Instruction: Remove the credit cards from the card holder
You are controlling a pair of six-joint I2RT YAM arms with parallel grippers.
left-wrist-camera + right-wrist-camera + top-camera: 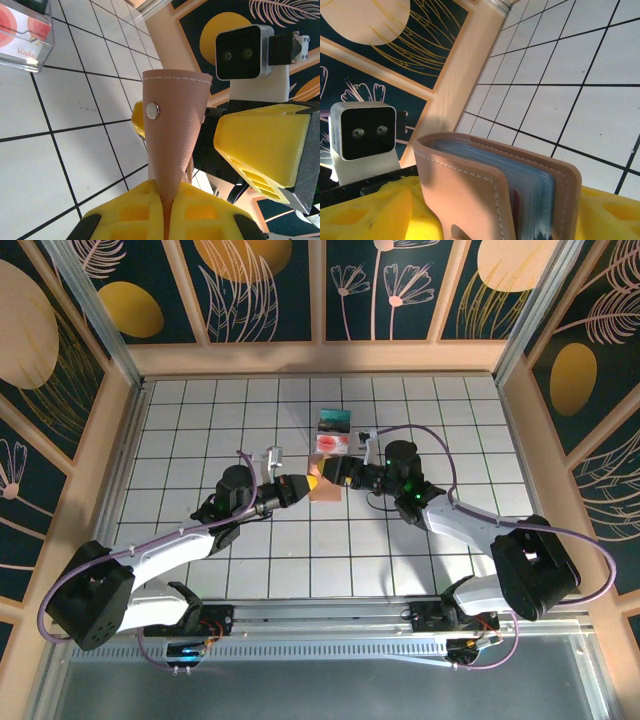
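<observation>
Well, both arms meet mid-table w/ the card holder btwn them, seemingly clear of the tiles. The left gripper is almost fully closed. Its yellow fingertips pinch the near edge of one tan flap, which runs straight out from the tips. There's a snap button on the flap's left face and white stitching along its far end.

The right gripper comes in from the opp. side. Its fingers are spread wider than the folded body and sit on both sides of it, so it isn't clamped on yet. From that wrist cam the holder gapes a little right at the fingertips, w/ blue-grey sleeves showing edge-on inside the tan cover. Can't tell if any card sits in them.

The credit cards lie on the table beyond both grippers, apart from the holder. The pink-white card w/ its red circle is the nearer one, and the teal card is just past it. From the left wrist cam, ahead and to the left of the fingertips, the pink-white one looks to sit in a clear plastic case.
</observation>
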